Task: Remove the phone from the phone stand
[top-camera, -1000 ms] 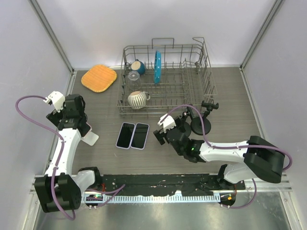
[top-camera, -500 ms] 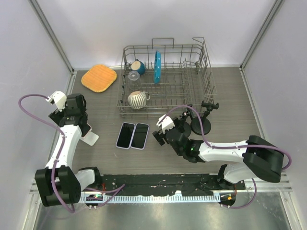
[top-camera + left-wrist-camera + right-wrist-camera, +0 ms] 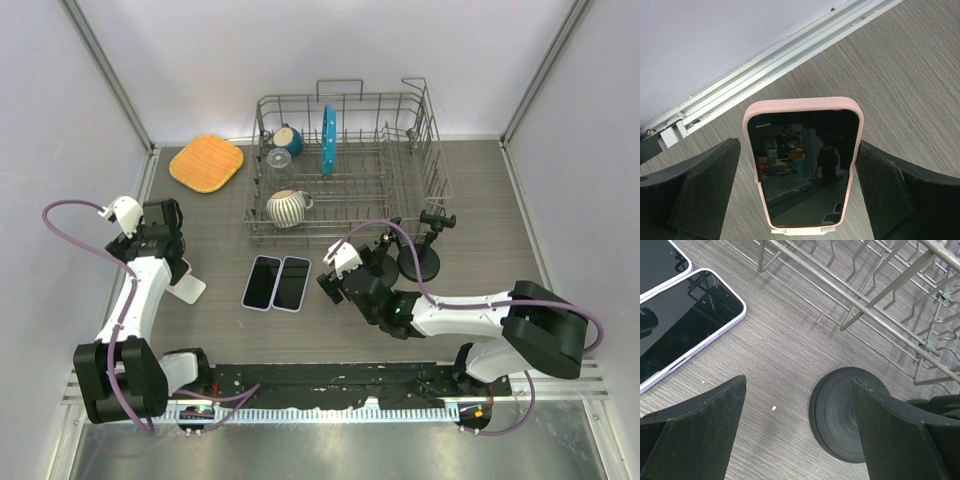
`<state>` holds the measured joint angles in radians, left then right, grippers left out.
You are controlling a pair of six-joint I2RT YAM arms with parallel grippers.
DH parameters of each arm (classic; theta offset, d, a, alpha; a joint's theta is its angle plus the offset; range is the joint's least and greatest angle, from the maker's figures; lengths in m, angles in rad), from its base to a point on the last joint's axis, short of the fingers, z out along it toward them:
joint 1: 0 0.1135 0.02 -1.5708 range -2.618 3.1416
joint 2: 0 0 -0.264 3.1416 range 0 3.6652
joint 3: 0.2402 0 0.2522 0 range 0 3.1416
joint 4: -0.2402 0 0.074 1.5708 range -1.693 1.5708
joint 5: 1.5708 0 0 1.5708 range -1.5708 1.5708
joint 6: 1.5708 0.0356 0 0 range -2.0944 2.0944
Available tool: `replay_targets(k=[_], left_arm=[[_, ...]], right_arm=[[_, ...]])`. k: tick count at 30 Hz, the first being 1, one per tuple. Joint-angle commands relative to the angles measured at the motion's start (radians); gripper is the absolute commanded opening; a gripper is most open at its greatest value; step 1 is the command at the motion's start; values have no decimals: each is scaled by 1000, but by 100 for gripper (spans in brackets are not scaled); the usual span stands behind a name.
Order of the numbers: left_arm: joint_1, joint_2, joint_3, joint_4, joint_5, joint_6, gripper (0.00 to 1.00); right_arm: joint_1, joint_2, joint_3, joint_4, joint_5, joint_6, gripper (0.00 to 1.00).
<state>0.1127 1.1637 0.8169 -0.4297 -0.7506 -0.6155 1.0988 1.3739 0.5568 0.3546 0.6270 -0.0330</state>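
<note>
- The step in hand, as we judge it, is the approach for the grasp. The left gripper (image 3: 799, 200) hangs over the phone (image 3: 802, 160) with nothing in its hold.
- The left gripper's jaws stand wide, and its two dark fingers (image 3: 705, 195) flank the phone in its pink case, one to either side of the long edges. In the wrist view we see a thin strip of table (image 3: 900, 75) between the left finger and the case but none at the right finger's tip, so we cannot rule out contact there.
- The phone sits in the phone stand (image 3: 800, 231), screen up towards the wrist camera. Only a small white lip of the stand shows under the phone's near end. From above, the stand's white foot pokes out from under the left gripper on the side towards the arm bases.
- The phone is centred between the fingers and roughly square to them — a good line-up for a pinch across its width.
- The next move, in our view, calls for a little more descent if the pads are above the case edges, which we cannot tell. The gripper then closes on the long edges and lifts along the phone's lean, so the bottom edge clears the lip without dragging the stand.
- The right gripper (image 3: 797, 425) is also wide and holds nothing. A black round base (image 3: 845, 415) lies under it towards its right finger, and two other phones (image 3: 680, 325) lie flat beyond its left finger — neither is part of this step.
</note>
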Motion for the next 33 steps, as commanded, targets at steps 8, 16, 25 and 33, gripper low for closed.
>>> replay_targets(k=[8, 16, 25, 33], left_arm=[[5, -10, 4, -1, 4, -50, 92], [5, -61, 18, -24, 4, -33, 68], [5, -136, 48, -46, 28, 22, 47], [4, -168, 119, -101, 146, 89, 32]], right_arm=[[7, 8, 45, 7, 16, -11, 90], [9, 19, 48, 6, 28, -11, 89], [12, 33, 52, 6, 34, -16, 89], [15, 31, 51, 10, 45, -15, 89]])
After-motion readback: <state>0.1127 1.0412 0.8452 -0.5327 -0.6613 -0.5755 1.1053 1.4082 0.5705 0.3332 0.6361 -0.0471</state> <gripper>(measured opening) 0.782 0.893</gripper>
